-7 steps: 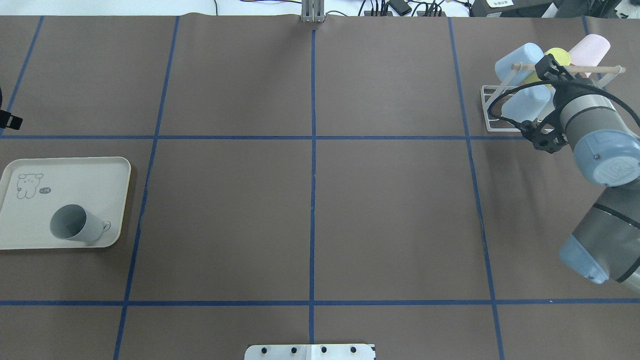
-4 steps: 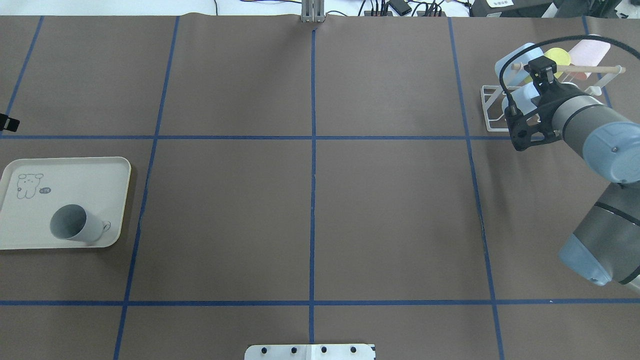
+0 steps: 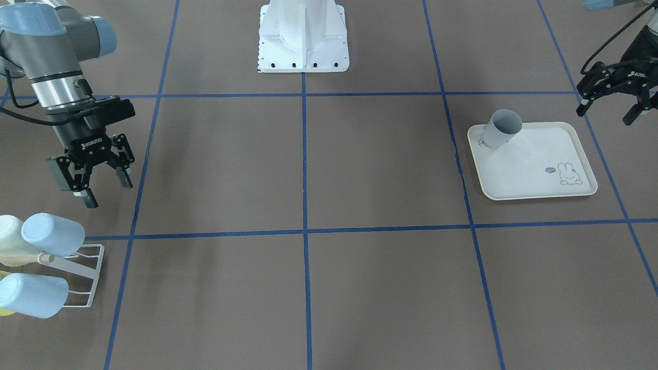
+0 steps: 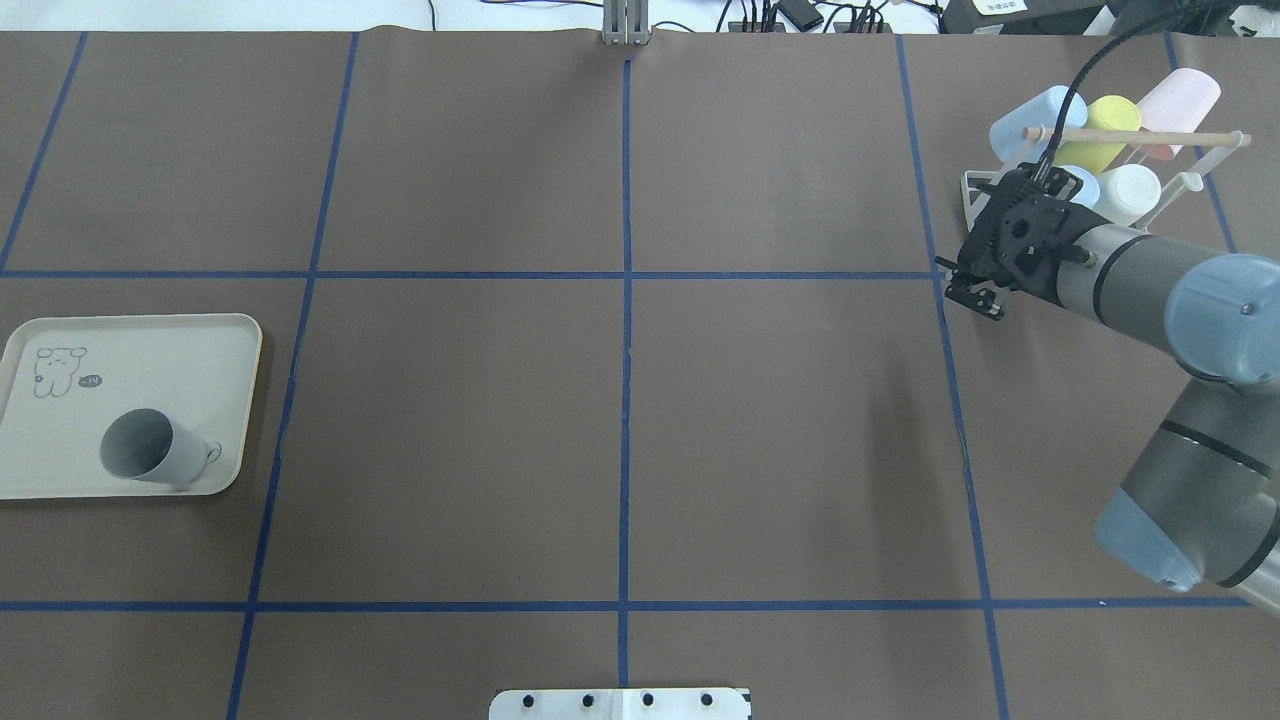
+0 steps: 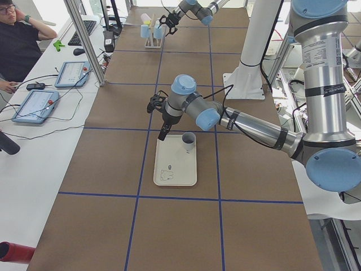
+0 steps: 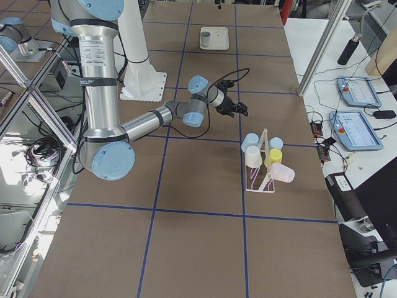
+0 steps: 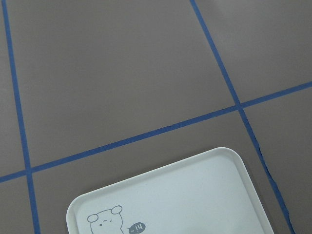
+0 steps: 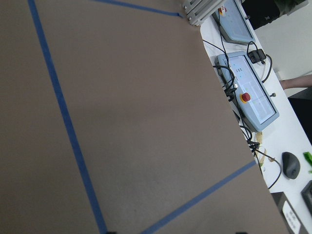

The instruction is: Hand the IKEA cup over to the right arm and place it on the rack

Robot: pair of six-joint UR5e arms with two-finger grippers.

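1. Landmark: cream rabbit-print tray (image 3: pixel 534 164) (image 4: pixel 120 360) on the brown table cover with its blue tape grid (image 4: pixel 626 400).
2. Grey IKEA cup (image 3: pixel 503 128) (image 4: pixel 150 447) stands on the tray, mouth up, in the corner diagonally opposite the rabbit print (image 3: pixel 566 173). A small loop handle shows low on its side. Nothing touches it.
3. Left gripper (image 3: pixel 606 110) hangs above the table near the tray, outside its rim and apart from the cup. Fingers spread, nothing between them.
4. The left wrist view looks down on the tray's rabbit-print corner (image 7: pixel 195 195) and on bare table beyond it.
5. White wire rack (image 4: pixel 970 215) (image 3: pixel 85 277) with light wooden rod (image 4: pixel 1140 136) stands well apart from the tray, at the table's opposite end.
6. Rack load in the overhead view: two light blue cups (image 4: pixel 1035 115), one yellow cup (image 4: pixel 1105 125), one pink cup (image 4: pixel 1180 100) and one white cup (image 4: pixel 1130 190), all tipped on the prongs.
7. Right gripper (image 3: pixel 105 187) (image 4: pixel 975 298) is far from the tray, raised just beside the rack on its tray-facing side. Fingers apart and empty, touching neither rack nor cups.
8. The right wrist view shows table cover, tape lines and control pendants on a side bench.
9. The left side view shows a person seated at that bench, away from the tray.
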